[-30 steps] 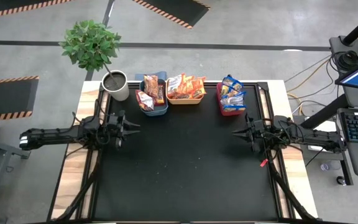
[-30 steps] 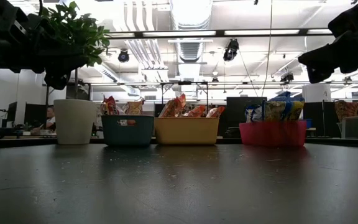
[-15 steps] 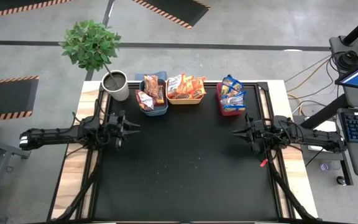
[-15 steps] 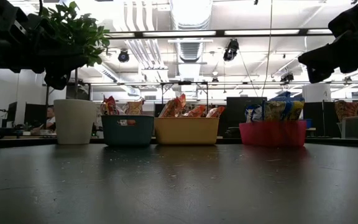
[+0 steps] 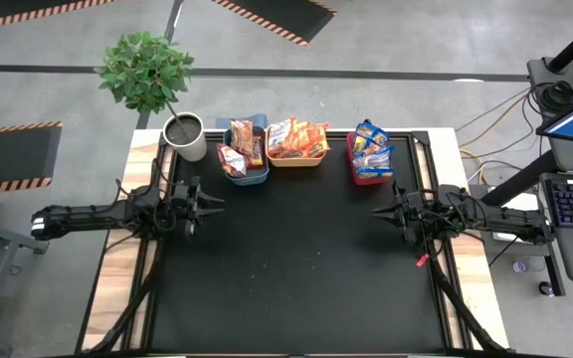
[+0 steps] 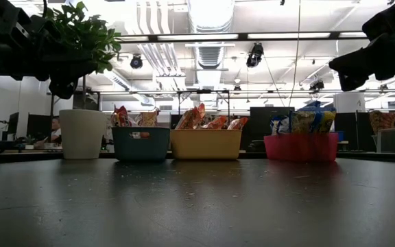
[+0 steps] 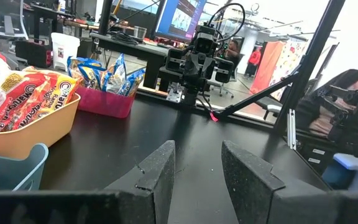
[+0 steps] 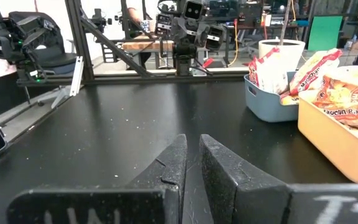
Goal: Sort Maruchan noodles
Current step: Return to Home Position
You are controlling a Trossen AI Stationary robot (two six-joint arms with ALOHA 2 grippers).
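Observation:
The Maruchan noodles lie in two bins along the table's far edge. Red-and-white packets (image 5: 241, 137) stand in the blue bin (image 5: 250, 177), orange packets (image 5: 297, 139) fill the yellow bin (image 5: 296, 160), and blue-and-yellow packets (image 5: 372, 147) sit in the red bin (image 5: 353, 164). My left gripper (image 5: 219, 202) hovers at the table's left side, pointing level toward the right, open with nothing between its fingers (image 7: 159, 177). My right gripper (image 5: 376, 212) hovers at the right side, pointing level toward the left, shut on nothing (image 8: 191, 163).
A white pot with a green plant (image 5: 185, 135) stands at the far left corner beside the blue bin. The black mat (image 5: 296, 268) between the arms carries only small crumbs. A person sits beyond the table in the left wrist view (image 7: 347, 106).

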